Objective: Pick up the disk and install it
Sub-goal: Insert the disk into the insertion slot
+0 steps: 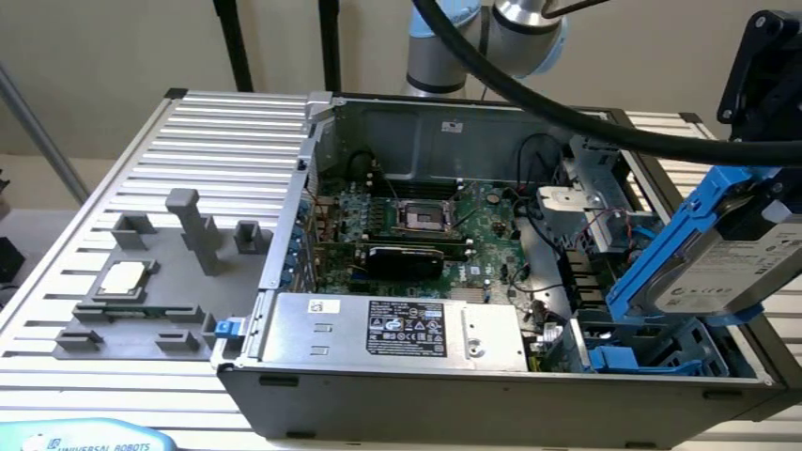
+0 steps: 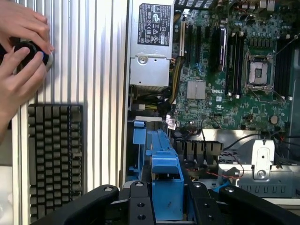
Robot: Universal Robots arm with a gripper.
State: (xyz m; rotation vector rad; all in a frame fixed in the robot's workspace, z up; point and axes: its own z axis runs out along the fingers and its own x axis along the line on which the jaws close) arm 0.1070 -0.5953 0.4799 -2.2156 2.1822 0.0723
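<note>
The disk (image 1: 733,268), a silver-grey drive with a white label in a bright blue carrier (image 1: 670,235), hangs tilted over the right end of the open computer case (image 1: 414,122). My gripper (image 1: 775,197) is shut on it from above. In the wrist view the carrier's blue edge (image 2: 166,178) runs between my black fingers (image 2: 138,206), and my gripper (image 2: 168,208) is closed around it. Below the disk, at the case's corner, is a drive bay with blue plastic parts (image 1: 633,357), also visible under the carrier as blue rails (image 2: 139,133).
Inside the case are the motherboard (image 1: 414,216) and a grey power supply with a black label (image 1: 401,327). A grey fixture holding a square CPU chip (image 1: 123,279) lies on the slatted table. A person's hands (image 2: 18,51) hold a round black object beside a keyboard (image 2: 54,154).
</note>
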